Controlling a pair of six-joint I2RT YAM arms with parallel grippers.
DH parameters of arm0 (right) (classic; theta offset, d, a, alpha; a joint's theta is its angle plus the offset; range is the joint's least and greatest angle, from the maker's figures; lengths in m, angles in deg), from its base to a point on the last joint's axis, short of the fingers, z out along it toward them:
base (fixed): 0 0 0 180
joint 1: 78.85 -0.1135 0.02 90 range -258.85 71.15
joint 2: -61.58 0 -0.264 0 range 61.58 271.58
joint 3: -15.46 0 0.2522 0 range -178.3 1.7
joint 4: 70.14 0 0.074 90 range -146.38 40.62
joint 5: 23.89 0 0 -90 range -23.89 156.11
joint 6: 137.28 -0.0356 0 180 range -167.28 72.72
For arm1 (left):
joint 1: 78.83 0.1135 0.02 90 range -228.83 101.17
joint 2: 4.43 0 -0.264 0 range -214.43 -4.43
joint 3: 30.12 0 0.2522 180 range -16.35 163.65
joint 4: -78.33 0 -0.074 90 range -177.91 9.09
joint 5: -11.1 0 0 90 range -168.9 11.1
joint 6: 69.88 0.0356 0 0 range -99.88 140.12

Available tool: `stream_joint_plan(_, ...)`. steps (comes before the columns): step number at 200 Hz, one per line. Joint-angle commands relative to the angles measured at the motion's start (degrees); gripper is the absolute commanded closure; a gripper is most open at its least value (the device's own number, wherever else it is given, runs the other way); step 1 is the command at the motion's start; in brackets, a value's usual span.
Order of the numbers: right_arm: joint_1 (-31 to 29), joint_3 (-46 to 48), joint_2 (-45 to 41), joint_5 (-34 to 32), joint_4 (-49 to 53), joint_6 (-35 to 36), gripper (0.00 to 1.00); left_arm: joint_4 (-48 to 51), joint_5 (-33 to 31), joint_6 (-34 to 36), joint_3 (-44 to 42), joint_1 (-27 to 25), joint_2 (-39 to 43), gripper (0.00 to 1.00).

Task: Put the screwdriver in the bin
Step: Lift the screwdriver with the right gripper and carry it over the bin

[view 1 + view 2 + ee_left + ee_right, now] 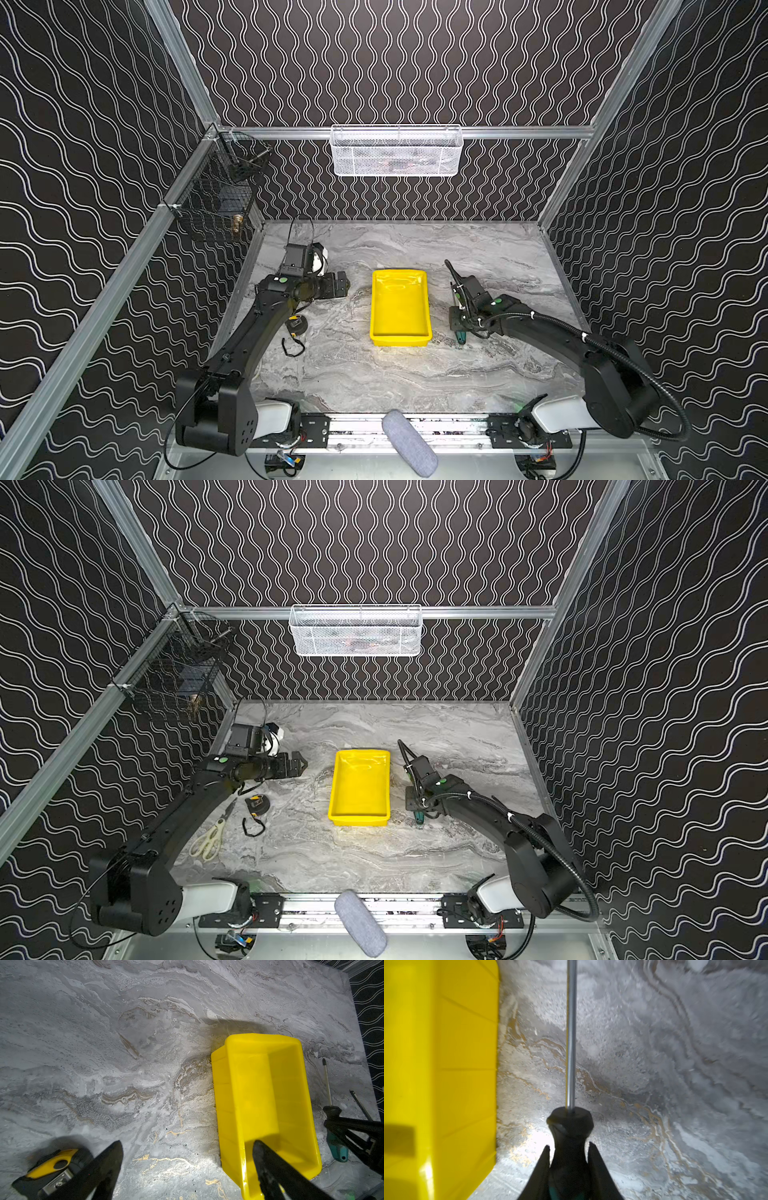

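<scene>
Our right hand (568,1146) gripped the screwdriver (571,1043) by its handle. Its shaft ran alongside the yellow bin (446,1053), tip toward the back wall (395,83).

The counter (415,374) is being looked down on from above its front edge in both top views. The bin (259,1084) is being framed closely by both wrist cameras, the right being aimed along the screwdriver (571,1043).

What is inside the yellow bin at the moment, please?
Nothing: in both top views the yellow bin shows only its bare floor. In the left wrist view the left gripper's jaw covers one corner. The screwdriver is outside, beside it, in the right gripper's jaws.
</scene>
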Motion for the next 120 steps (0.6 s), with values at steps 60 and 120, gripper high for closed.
stream_joint_plan(60, -3.7, -11.7, -1.8, -0.3, 9.1, 5.2, 0.92, 0.4, 0.9, 2.2, 1.5, 0.0, 0.8, 0.01)
stream_joint_plan(120, -11.7, -21.9, 6.4, -0.1, 9.4, 6.1, 0.92, -0.7, 2.7, 1.4, 1.4, 1.6, 1.0, 0.01)
